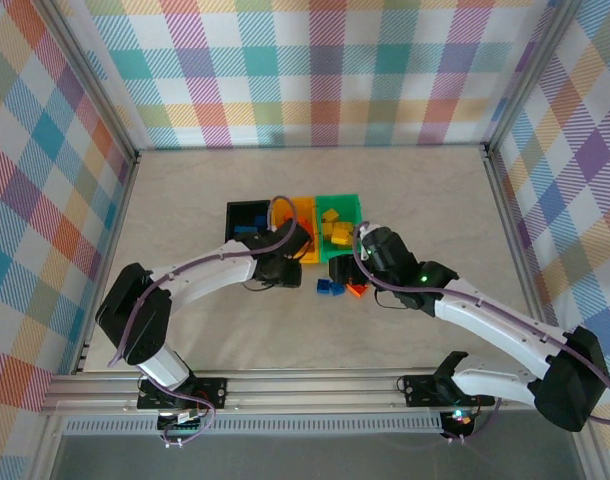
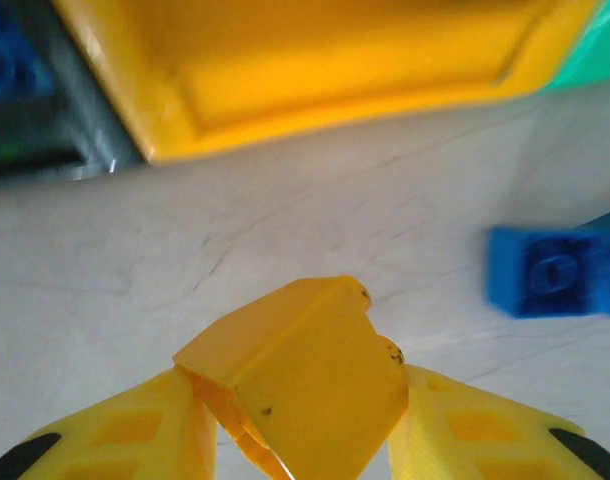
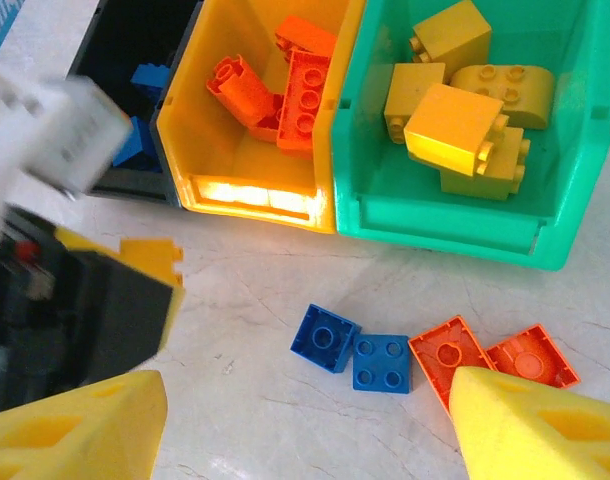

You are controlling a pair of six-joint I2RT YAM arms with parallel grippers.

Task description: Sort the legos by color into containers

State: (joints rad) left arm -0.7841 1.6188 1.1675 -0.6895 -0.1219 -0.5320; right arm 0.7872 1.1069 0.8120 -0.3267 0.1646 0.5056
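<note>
**Pale marbled table: a yellow brick in the left claw, four bricks loose before the bins**

The pale marbled table (image 1: 185,320) carries both arms at its near edge, and both reach inward toward its middle. The left gripper (image 2: 295,385) is clamped on a yellow brick (image 2: 285,340). The brick is pinched between the two yellow fingers (image 2: 135,430) above bare tabletop, just short of the front wall of the yellow-orange bin (image 2: 285,90).

The right gripper (image 3: 307,395) has its jaws spread wide with nothing between them, and it hovers over the loose pieces. These lie in a row on the table just in front of the bins. There are two blue bricks (image 3: 325,338) side by side, with two orange-red bricks (image 3: 450,352) next to them on the right.

Beyond them the three bins sit joined in a line. The black bin (image 1: 235,215) on the left holds blue legos (image 3: 148,75). The yellow-orange bin in the middle holds orange-red legos (image 3: 303,90). The green bin (image 3: 455,235) on the right holds a heap of yellow legos (image 3: 455,130). Pastel plaid walls (image 1: 315,60) close in the far side and both flanks.
</note>
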